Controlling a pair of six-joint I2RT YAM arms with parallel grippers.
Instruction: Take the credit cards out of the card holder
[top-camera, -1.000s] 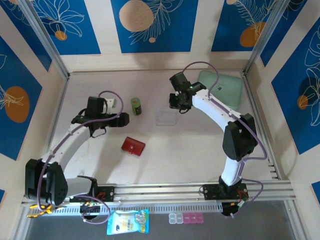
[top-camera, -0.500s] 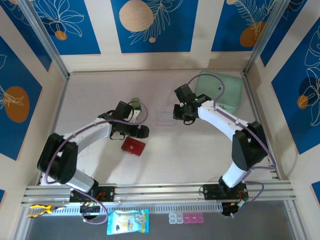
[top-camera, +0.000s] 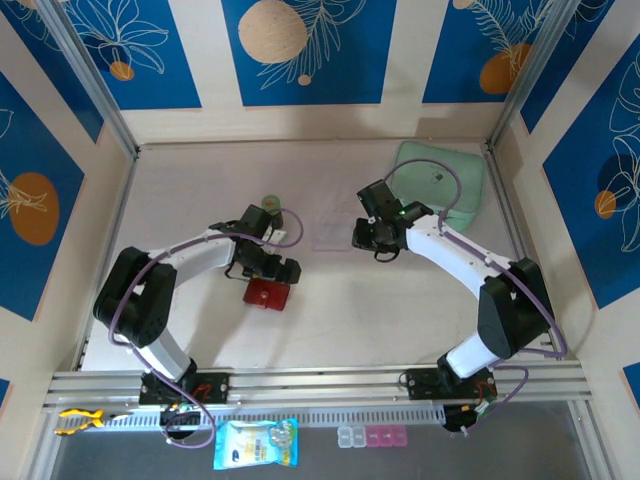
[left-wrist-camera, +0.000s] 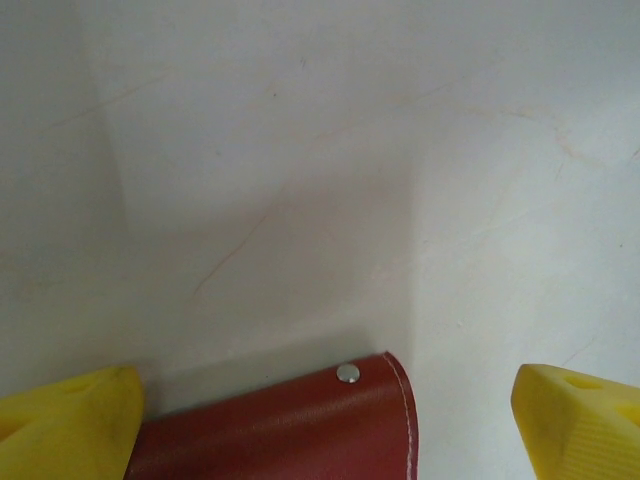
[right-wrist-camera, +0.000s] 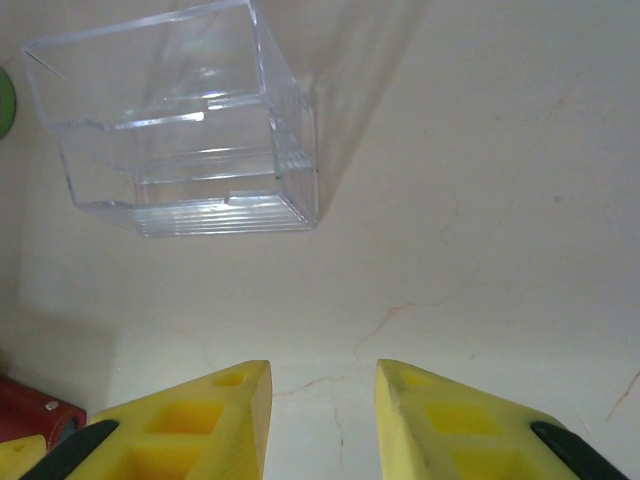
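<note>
Left wrist: left gripper (left-wrist-camera: 325, 420) spread wide, empty, straddling the card holder (left-wrist-camera: 270, 440). Right gripper (right-wrist-camera: 322, 420), well right of it, slightly parted, empty.

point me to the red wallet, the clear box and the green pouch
red wallet (left-wrist-camera: 290, 435): left wrist view, on the leather below the stud
clear box (right-wrist-camera: 175, 130): right wrist view, on its see-through middle
green pouch (top-camera: 472, 178): top view, on its right half
</note>
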